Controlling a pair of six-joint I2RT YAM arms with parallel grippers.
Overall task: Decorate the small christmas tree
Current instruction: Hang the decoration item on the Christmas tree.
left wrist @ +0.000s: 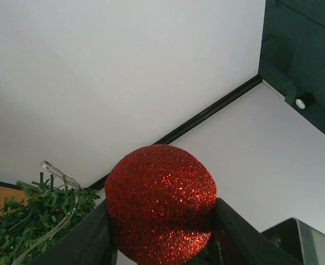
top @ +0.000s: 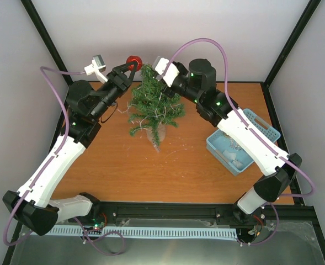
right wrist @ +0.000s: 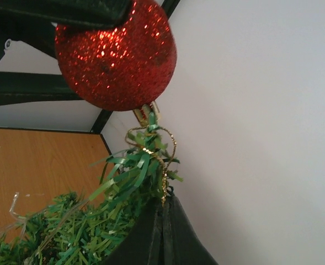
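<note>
Grips shiny red glitter ball in left hand, just above tip of small green christmas tree; pinches its thin gold string in shut right hand

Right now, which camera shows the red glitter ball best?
The left wrist view: the red glitter ball fills the centre, gripped by the left end effector. The right wrist view crops its top, showing its gold loop at the tree tip. The top view shows a small red spot.

Bauble, left arm, right arm crowd treetop; front open.
</note>
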